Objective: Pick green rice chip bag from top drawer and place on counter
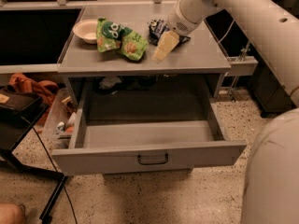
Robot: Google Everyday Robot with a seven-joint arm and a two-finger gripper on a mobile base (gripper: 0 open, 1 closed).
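Camera view shows us the green rice chip bag (119,40) lying left of centre on the counter surface (201,55), long axis slanting from left rear toward the front edge, its near end just left of the gripper (161,50), whose spread we cannot tell.

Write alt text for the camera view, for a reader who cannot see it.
A green rice chip bag lies on the grey counter beside a white bowl, with the robot's gripper just right of it, not touching. A dark blue snack bag sits behind the gripper, and the top drawer below stands open.
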